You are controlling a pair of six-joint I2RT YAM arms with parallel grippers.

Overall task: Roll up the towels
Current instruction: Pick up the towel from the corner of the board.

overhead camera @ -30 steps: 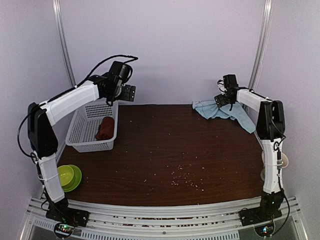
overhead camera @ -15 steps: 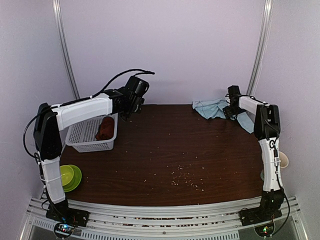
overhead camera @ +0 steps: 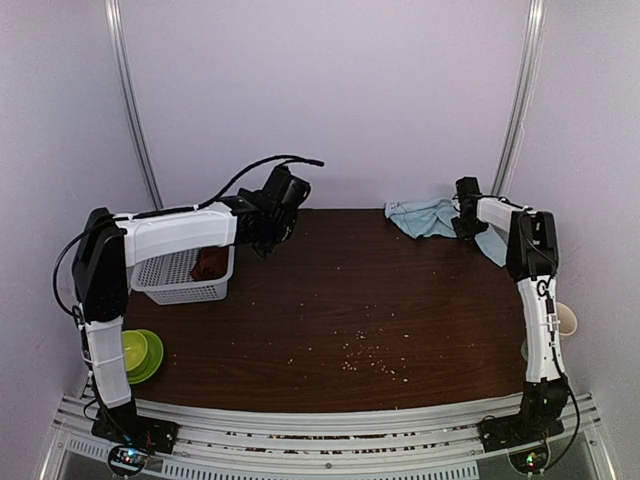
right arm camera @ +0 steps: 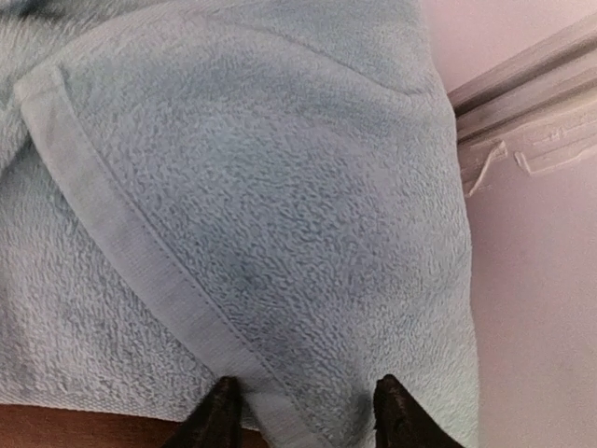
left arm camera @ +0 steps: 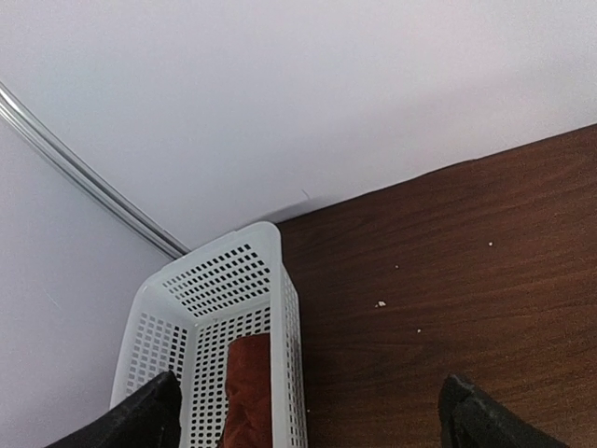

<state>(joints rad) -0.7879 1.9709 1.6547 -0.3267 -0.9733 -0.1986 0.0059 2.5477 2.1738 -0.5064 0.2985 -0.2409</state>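
Right gripper (right arm camera: 303,411) straddling light-blue towel (right arm camera: 252,215) hem, table (overhead camera: 350,300) far right corner, pinch unconfirmed; seat hem deep before dragging clear. Left gripper (left arm camera: 312,411) spread wide; rust-red towel (left arm camera: 250,383) in basket (left arm camera: 280,271), far left edge

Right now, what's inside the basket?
The red towel lies in the basket, along one long wall. Nothing else shows. The left arm covers its far end from above; the wrist view cuts off the near end.

The left arm (overhead camera: 180,232) hides much of the red towel (overhead camera: 208,265) in the basket (overhead camera: 165,282); the blue towel (right arm camera: 261,187) overruns the right wrist view's edges.
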